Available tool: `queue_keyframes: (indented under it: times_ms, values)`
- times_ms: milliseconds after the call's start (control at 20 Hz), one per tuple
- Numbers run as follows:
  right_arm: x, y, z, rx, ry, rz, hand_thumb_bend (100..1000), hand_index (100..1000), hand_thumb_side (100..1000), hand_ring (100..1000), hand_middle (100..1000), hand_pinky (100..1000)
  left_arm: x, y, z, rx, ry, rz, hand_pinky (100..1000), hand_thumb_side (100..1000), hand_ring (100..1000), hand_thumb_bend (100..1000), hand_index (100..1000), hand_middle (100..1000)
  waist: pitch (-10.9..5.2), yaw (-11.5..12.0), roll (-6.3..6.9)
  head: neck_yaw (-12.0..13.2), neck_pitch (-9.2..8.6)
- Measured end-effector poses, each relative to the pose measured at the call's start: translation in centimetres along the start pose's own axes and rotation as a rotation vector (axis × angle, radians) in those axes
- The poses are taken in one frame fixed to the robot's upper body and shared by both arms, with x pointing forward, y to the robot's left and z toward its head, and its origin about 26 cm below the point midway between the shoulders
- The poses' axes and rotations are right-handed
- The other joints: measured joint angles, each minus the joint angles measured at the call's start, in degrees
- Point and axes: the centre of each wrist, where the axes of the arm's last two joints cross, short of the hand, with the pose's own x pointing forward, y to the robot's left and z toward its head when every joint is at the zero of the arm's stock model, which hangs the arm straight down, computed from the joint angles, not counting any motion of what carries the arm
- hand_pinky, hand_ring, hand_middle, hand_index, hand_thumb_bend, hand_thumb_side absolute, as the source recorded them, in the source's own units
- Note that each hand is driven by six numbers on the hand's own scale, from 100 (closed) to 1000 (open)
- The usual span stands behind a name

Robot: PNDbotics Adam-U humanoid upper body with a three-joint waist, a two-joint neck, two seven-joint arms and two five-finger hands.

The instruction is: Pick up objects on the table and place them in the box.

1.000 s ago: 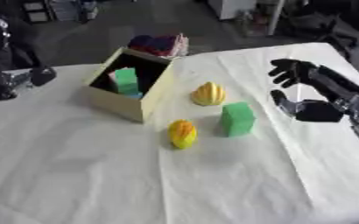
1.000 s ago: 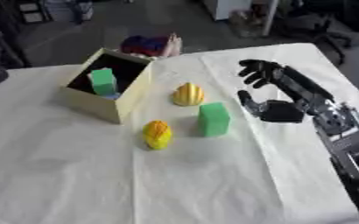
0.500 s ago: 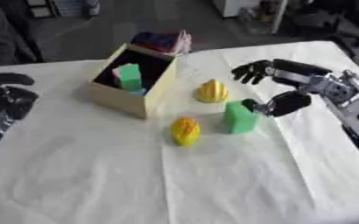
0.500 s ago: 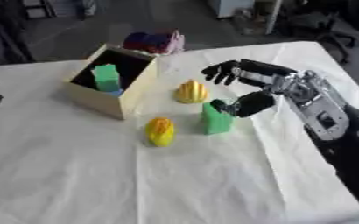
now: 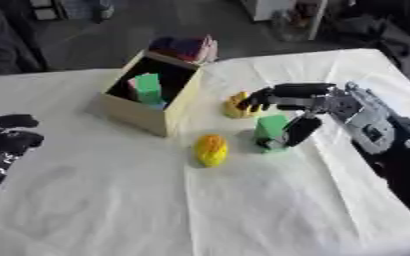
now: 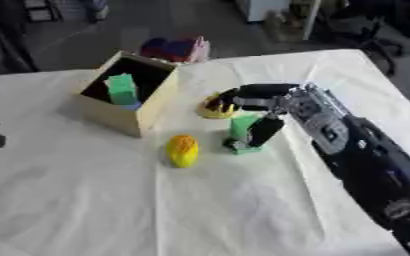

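On the white-clothed bench [image 5: 112, 200], the right hand [image 5: 306, 102] reached over the green block [image 5: 270, 131], fingers [image 5: 274, 92] extended past it and thumb [image 5: 300, 131] against its near side, apparently set to close but not yet gripping; the block stood upright between them, just beside two yellow items [image 5: 211, 150]; the box [image 5: 152, 97] waited well apart, already holding a green piece; the left hand [image 5: 3, 145] idled at the left edge, fingers open on nothing.
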Motion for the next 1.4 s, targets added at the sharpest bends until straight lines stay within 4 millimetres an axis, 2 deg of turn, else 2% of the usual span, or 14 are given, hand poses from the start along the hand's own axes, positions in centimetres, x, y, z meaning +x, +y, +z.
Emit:
queue_keyframes:
  times_ms: [250,450,550,600,650,700,750,800,900,1000,1150,1400]
  values:
    - [0.5,1.6,-2.8,0.035,-0.011,-0.01,299,974,368,852,869,802,-0.3,-0.4,0.0,-0.008,-0.002,0.017,707,556,623,697,725,651,-0.04,0.38,0.48,-0.54,0.05]
    - [0.5,3.0,-4.3,0.051,0.001,-0.023,284,962,367,839,852,798,-0.4,-0.7,0.0,-0.016,-0.006,0.022,707,555,622,696,726,651,-0.06,0.62,0.75,-0.92,0.27]
    - [0.5,3.4,-4.8,0.045,0.007,-0.024,272,923,360,813,804,786,-0.4,-0.7,-0.1,-0.019,-0.006,0.02,707,553,621,695,725,649,-0.1,0.72,0.86,-1.04,0.41]
    - [0.4,3.6,-5.0,0.039,0.012,-0.024,264,837,347,779,746,768,-0.4,-0.7,-0.1,-0.02,-0.005,0.019,706,553,619,694,726,647,-0.13,0.73,0.9,-1.13,0.42]
    - [0.4,3.7,-5.2,0.023,0.016,-0.023,260,794,338,764,719,758,-0.4,-0.8,-0.1,-0.02,-0.005,0.02,706,553,618,694,725,646,-0.16,0.75,0.92,-1.18,0.42]
    - [0.4,3.8,-5.3,-0.001,0.019,-0.02,248,682,315,726,642,737,-0.4,-0.8,-0.1,-0.02,-0.006,0.022,706,552,617,693,726,645,-0.17,0.78,0.91,-1.2,0.42]
    - [0.5,3.8,-5.4,-0.031,0.023,-0.016,244,655,307,714,624,732,-0.4,-0.9,-0.1,-0.019,-0.006,0.025,706,552,617,693,726,644,-0.17,0.8,0.9,-1.23,0.42]
    - [0.5,3.8,-5.4,-0.065,0.027,-0.01,222,572,280,677,579,714,-0.4,-0.9,-0.1,-0.019,-0.006,0.025,706,552,616,693,726,643,-0.17,0.8,0.9,-1.28,0.42]
    - [0.5,3.8,-5.4,-0.143,0.04,0.003,202,493,247,635,535,694,-0.4,-0.9,-0.1,-0.019,-0.005,0.024,705,551,614,692,725,641,-0.17,0.8,0.89,-1.36,0.42]
    - [0.4,3.7,-5.3,-0.225,0.057,0.014,183,457,224,613,515,681,-0.5,-0.9,-0.1,-0.018,-0.002,0.025,705,551,614,691,725,640,-0.17,0.84,0.88,-1.39,0.42]
    - [0.3,3.2,-5.2,-0.338,0.08,0.025,182,450,222,605,510,677,-0.6,-1.0,-0.1,-0.017,-0.001,0.03,705,552,613,690,725,638,-0.18,1.14,0.87,-1.41,0.42]
    - [0.0,0.0,-4.7,-0.487,0.136,0.036,196,462,223,596,511,672,-0.6,-1.2,-0.1,-0.018,-0.005,0.034,705,551,612,690,724,636,-0.64,3.12,0.93,-2.21,0.45]
